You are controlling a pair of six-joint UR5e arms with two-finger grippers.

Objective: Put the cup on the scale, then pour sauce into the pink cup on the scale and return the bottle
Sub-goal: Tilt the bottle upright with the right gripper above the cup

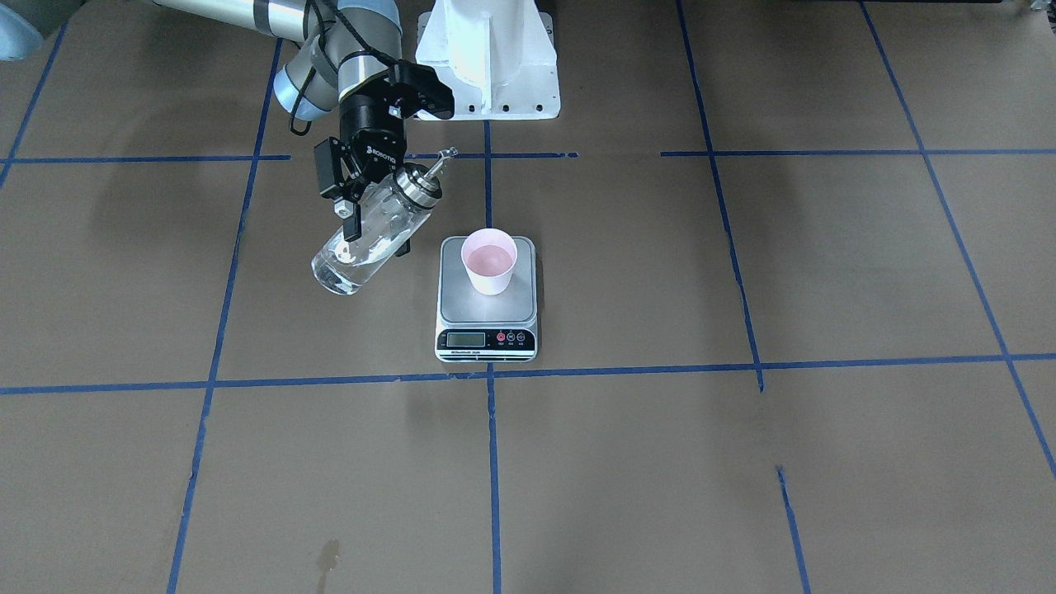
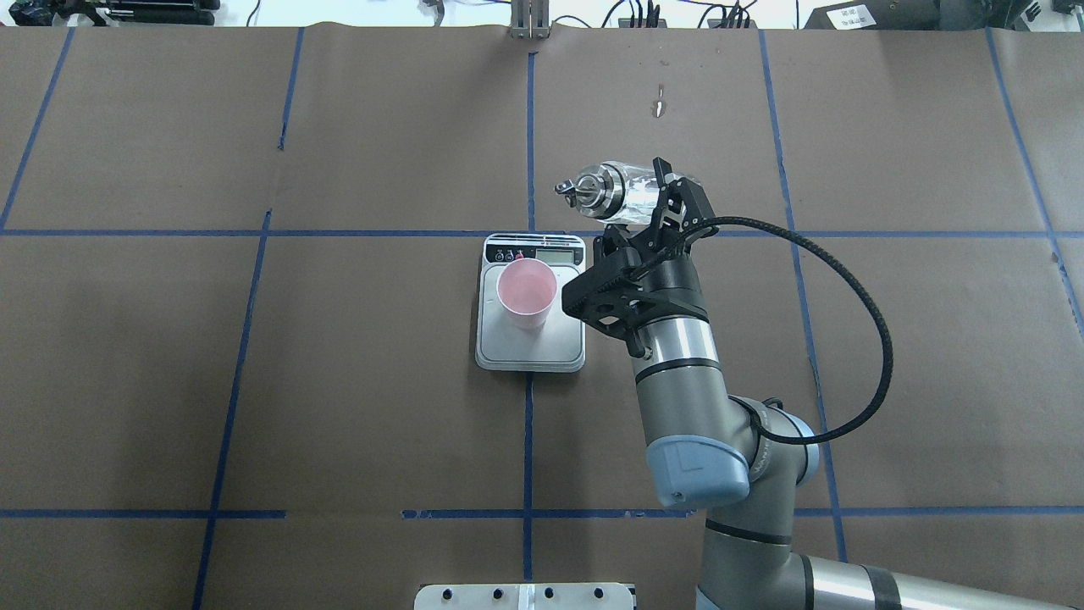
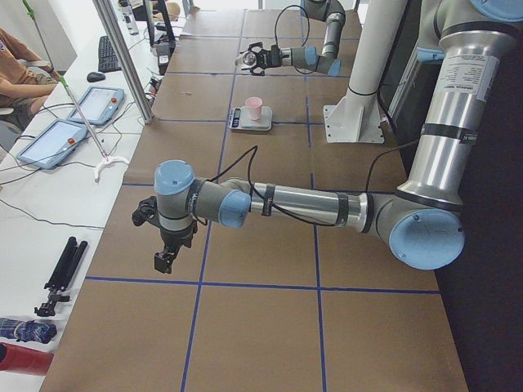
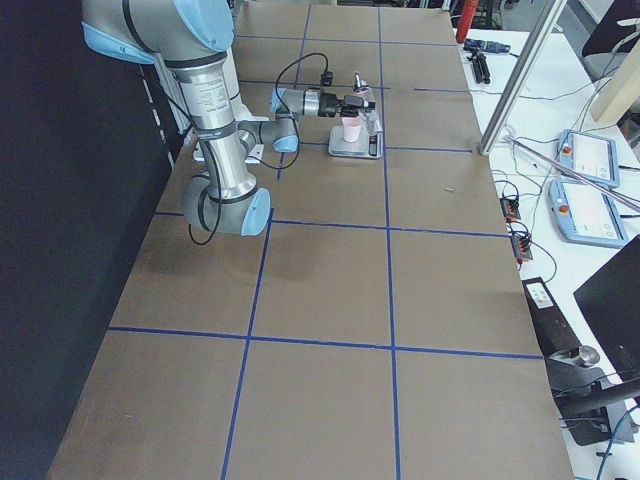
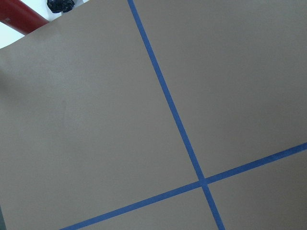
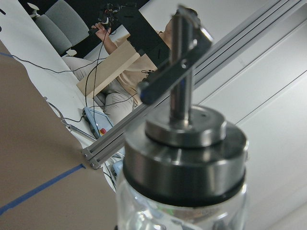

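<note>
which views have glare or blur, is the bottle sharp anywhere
Right wrist view: the bottle is soft and blurred up close, the background sharper. Front-facing view: glints on its glass, diffuse shadows on the brown paper. Overhead view: far edge blown white.

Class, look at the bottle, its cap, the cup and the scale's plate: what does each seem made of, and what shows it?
Bottle: probably clear glass; the brown paper shows through.
Cap: polished metal, bright highlights.
Cup: matte pink, paper or plastic, unclear.
Scale plate: brushed steel seemingly, dull grey sheen.
</note>
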